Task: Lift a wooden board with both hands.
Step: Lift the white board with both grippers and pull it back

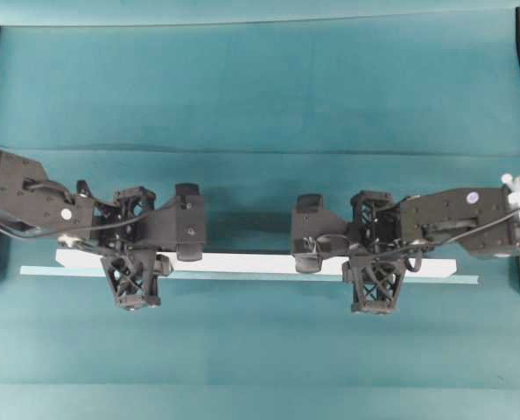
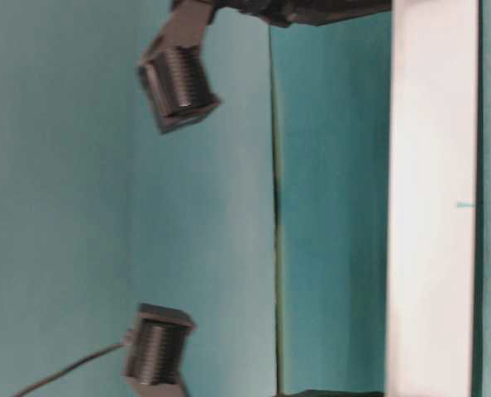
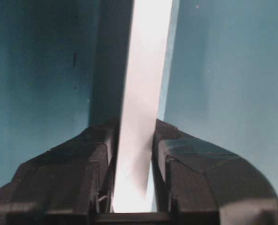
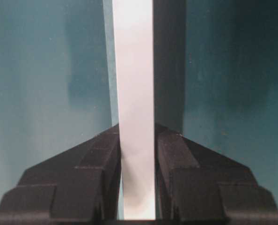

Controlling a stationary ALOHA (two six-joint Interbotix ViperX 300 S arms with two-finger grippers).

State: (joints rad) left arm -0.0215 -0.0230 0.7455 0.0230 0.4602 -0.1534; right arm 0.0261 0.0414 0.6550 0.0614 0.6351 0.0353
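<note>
White against the teal tabletop [image 1: 260, 87], the wooden board [image 1: 260, 261] lies crosswise between both arms, with the left gripper [image 3: 134, 164] and right gripper [image 4: 138, 159] each clamped across its width, so raising them evenly should keep it level.

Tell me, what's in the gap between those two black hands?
Only the wooden board spans it: overhead, the bright plank runs from the left hand to the right hand, with bare teal table around it.

Bright white wooden board [image 1: 260, 262], black hands, plain teal table cloth [image 1: 260, 96].
</note>
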